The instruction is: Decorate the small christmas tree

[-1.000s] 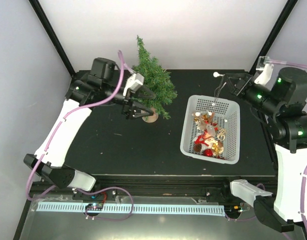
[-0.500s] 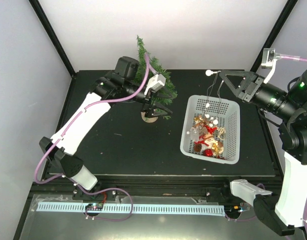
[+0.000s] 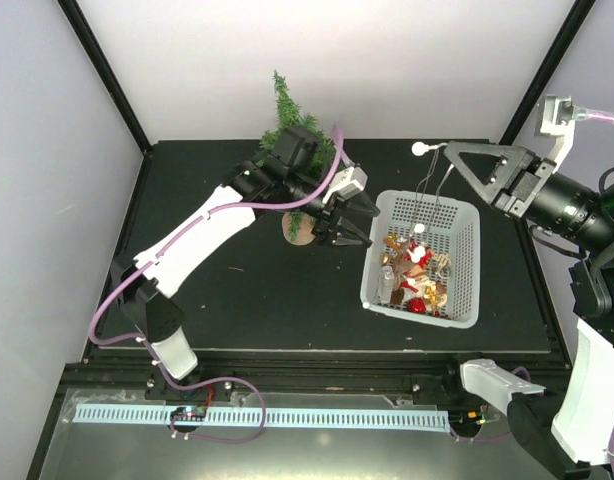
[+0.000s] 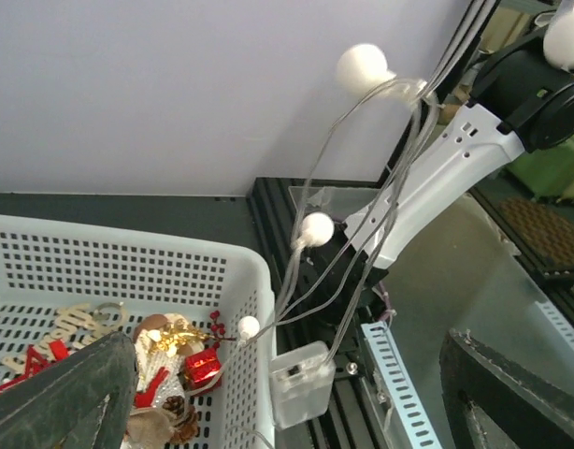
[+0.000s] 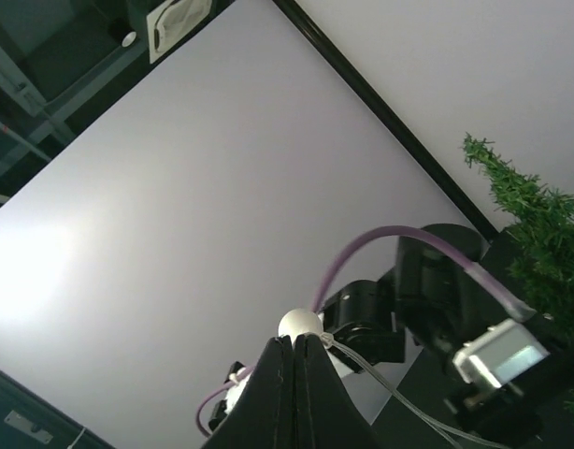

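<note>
Swung over from the small christmas tree [image 3: 285, 108], the left gripper [image 3: 342, 238] hovered beside the basket [image 3: 372, 275], jaws wide, empty; the tree stood left of the basket. Left wrist: a light string [image 4: 317, 229] dangled past the basket's corner. Right wrist: the right gripper [image 5: 294, 354] pinched that string.

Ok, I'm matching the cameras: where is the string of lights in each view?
Top external: string of lights hangs from the right tool, upper right, over the basket.
Left wrist: right of centre, dangling past the basket's corner.
Right wrist: bottom centre, one bulb pinched in the tool's tips.
Landmark: basket links the first two; small christmas tree links top and right wrist.
</note>
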Robot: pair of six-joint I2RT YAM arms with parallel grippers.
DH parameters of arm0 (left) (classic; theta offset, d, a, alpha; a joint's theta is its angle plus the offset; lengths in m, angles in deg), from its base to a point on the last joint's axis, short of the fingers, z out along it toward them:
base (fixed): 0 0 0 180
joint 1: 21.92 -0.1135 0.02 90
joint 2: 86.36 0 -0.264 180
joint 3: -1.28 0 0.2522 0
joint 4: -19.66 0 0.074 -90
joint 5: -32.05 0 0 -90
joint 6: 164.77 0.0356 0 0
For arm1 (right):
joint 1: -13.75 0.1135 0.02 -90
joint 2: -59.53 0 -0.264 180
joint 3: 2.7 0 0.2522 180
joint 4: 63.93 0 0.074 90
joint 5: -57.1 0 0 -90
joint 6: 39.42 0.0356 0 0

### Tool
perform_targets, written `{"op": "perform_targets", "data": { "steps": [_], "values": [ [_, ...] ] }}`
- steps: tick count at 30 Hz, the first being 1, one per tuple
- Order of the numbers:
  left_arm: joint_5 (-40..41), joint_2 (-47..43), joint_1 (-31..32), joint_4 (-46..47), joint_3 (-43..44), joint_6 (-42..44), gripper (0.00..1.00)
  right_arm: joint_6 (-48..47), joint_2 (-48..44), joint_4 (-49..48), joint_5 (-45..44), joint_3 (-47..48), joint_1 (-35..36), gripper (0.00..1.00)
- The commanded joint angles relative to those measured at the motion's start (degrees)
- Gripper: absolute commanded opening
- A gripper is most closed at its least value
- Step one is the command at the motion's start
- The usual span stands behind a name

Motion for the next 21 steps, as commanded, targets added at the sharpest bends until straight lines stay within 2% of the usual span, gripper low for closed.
{"op": "perform_targets", "data": {
  "steps": [1, 3, 6, 14, 21],
  "values": [
    [-4.1, 1.7, 1.3, 1.9, 1.0, 1.2, 0.87, 1.9, 0.3, -1.2, 1.8, 2.3, 0.2, 0.01],
    [-6.5, 2.1, 1.9, 1.3, 1.0, 1.5, 0.82, 1.6, 0.4, -0.7, 1.7, 2.5, 0.3, 0.01],
    [-8.6, 2.2, 3.3, 0.5, 0.6, 2.4, 0.81, 1.2, 0.5, -0.2, 1.6, 2.4, 0.3, 0.01],
    [-9.2, 3.2, 8.2, -1.3, 0.8, 5.4, 0.72, 0.5, 0.6, 0.5, 1.8, 2.2, 0.2, 0.01],
    [-7.3, 4.8, 10.1, 1.2, 1.8, 2.7, 0.52, 0.7, -0.2, 0.5, 1.9, 1.2, 0.2, 0.01]
  ]
}}
